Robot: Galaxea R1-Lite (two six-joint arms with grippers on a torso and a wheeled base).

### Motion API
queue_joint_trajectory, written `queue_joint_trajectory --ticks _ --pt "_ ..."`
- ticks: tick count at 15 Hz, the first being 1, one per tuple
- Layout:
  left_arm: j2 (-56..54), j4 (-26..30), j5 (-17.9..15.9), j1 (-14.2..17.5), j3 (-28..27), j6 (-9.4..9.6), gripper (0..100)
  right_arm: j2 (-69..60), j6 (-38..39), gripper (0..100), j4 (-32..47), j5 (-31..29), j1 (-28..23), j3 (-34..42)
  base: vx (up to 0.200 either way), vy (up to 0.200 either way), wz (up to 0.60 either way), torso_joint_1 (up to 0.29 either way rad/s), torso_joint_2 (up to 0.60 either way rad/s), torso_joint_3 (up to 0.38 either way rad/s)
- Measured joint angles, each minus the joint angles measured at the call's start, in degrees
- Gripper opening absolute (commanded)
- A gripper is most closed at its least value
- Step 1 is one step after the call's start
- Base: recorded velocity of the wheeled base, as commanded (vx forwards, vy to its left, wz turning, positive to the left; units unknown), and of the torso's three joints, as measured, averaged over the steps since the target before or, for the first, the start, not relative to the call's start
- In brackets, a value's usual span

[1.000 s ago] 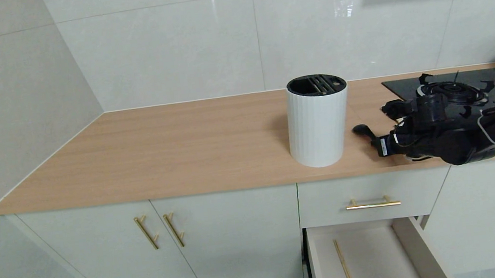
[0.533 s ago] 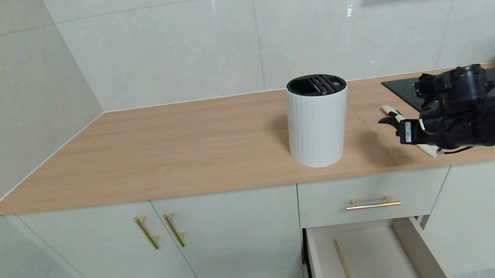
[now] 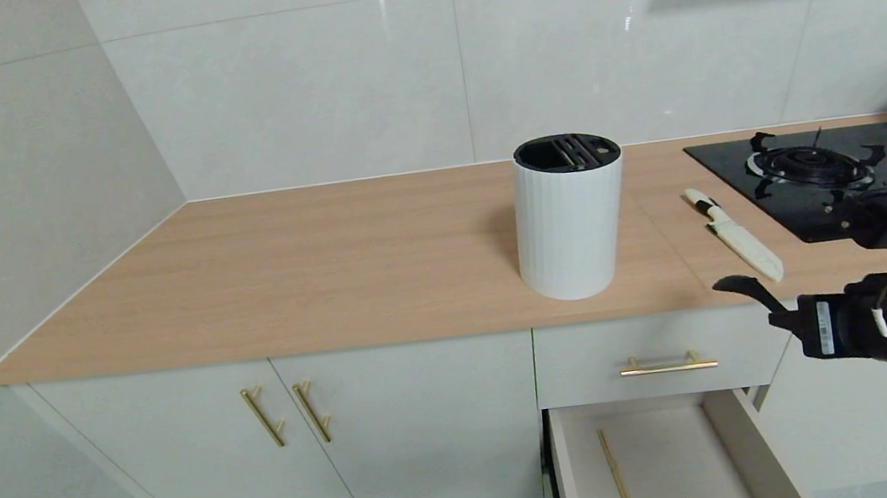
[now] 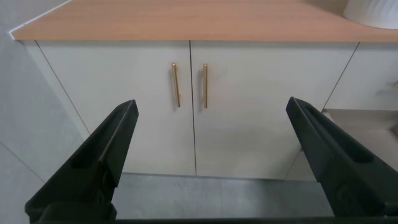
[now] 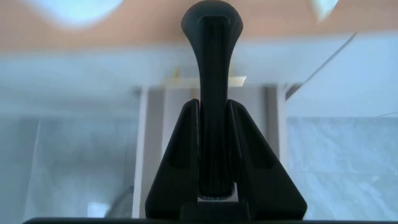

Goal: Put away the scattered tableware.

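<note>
Pulling back over countertop [image 3: 328, 272] edge, right jaws closed, knife [image 3: 734, 234] now uncovered

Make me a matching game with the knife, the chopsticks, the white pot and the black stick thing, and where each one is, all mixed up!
Things:
1. knife
2. chopsticks
3. white pot
4. black handle

Places:
A. held in the right hand
B. in the open drawer
C. lying on the counter beside the stove
D. standing upright on the counter

Pairs: 1-C, 2-B, 3-D, 4-A.
</note>
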Motion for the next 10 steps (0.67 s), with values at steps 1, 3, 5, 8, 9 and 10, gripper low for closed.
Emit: queue_joint_trajectory --ticks 1,3,5,8,9,10 --pt "0.00 0.00 0.00 0.02 0.00 0.00 100 -2.90 -0.18 0 0.06 -0.09 1.22 2.65 0.000 0.000 0.00 0.000 0.00 0.000" --pt "0.00 0.00 0.00 0.00 0.00 0.00 100 -6.58 -0.87 0 0.22 -0.02 2.93 5.91 0.000 0.000 0.00 -0.013 0.02 0.025" --pt "0.00 0.00 0.00 -0.02 0.00 0.00 100 -8.39 -1.91 0 0.16 0.05 3.43 6.97 0.000 0.000 0.00 -0.144 0.32 0.186" --pt "0.00 0.00 0.00 0.00 0.00 0.00 100 -9.90 -2.23 0 0.16 0.21 3.64 7.66 0.000 0.000 0.00 -0.209 0.48 0.271" --pt "0.00 -0.02 -0.02 0.00 0.00 0.00 100 -10.18 -2.38 0 0.18 0.22 3.71 7.77 0.000 0.000 0.00 -0.222 0.50 0.286" --pt "0.00 -0.02 0.00 -0.02 0.00 0.00 100 -10.36 -3.88 0 0.09 0.27 3.75 8.18 0.000 0.000 0.00 -0.212 0.51 0.295"
